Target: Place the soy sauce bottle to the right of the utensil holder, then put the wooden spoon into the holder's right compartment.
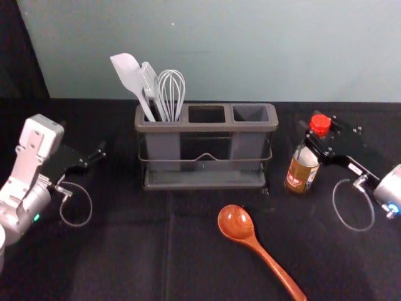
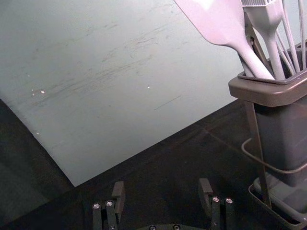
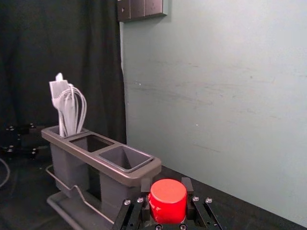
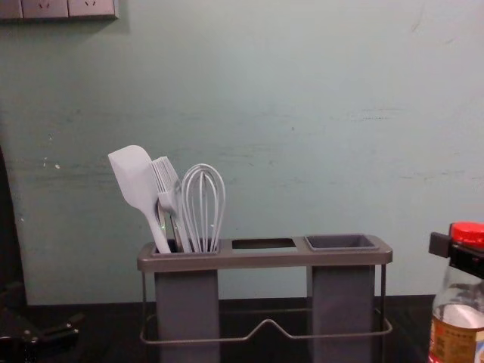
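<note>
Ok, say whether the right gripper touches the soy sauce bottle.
Touching: the right wrist view shows the right gripper clamping the bottle, fingers against its red cap.

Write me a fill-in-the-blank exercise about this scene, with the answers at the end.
With the left tool open at the holder's left, the ____ tool grips the bottle under its cap.
The bottle's cap is ____.
The whisk stands in the holder's ____ compartment.
The spoon lies in ____ of the holder.

Missing words: right; red; left; front.

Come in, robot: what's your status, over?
Right pincer closed on soy sauce bottle, right of utensil holder. Left pincer open, empty, left of holder. Wooden spoon in front, clear of bottle.
</note>
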